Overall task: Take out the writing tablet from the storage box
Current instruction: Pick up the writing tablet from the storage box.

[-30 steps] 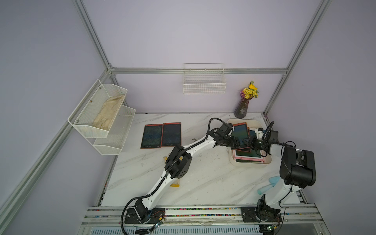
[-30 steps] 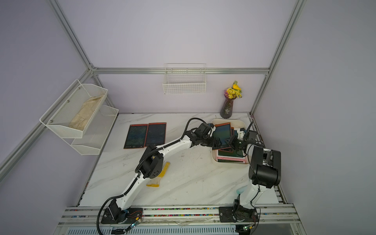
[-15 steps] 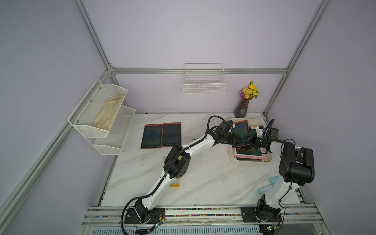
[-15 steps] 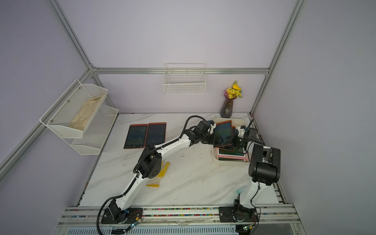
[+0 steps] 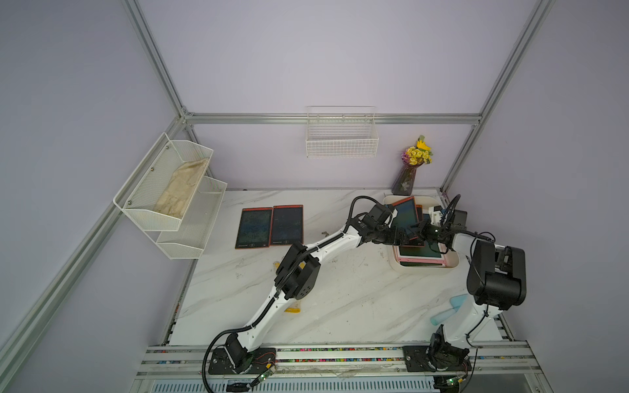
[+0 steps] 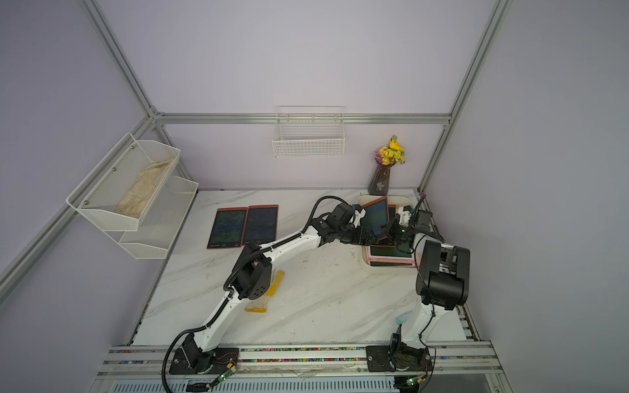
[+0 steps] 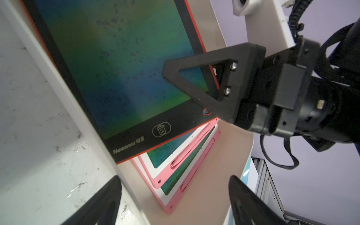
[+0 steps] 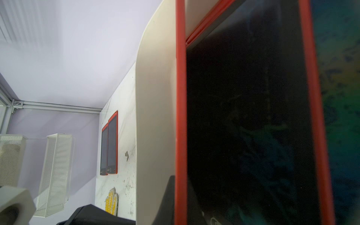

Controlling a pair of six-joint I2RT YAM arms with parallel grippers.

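Read the table (image 5: 340, 299) in a top view as a clock face, with 12 at the back wall. The storage box (image 5: 422, 271) sits at about 2 o'clock. The writing tablet (image 5: 405, 216), the one with the red frame, is not yet out. It stands tilted over the box, with its far end toward 12 and raised.

Your right gripper (image 7: 175, 74) is closed on the side edge of this tablet, near the corner with the button. One finger lies across the screen, and the other one is hidden behind the tablet. I think the edge grip is chosen because a flat tablet gives no other place to pinch.

Your left gripper (image 7: 174, 179) is open and holds nothing. It hovers at the 9 o'clock wall of the box, just beside the lower end of the tablet, probably to receive it.

Two pink tablets (image 7: 175, 171) lie flat under it in the box. Two more red tablets (image 5: 253, 227) lie side by side at about 10 o'clock, so this is probably the place for laying down.
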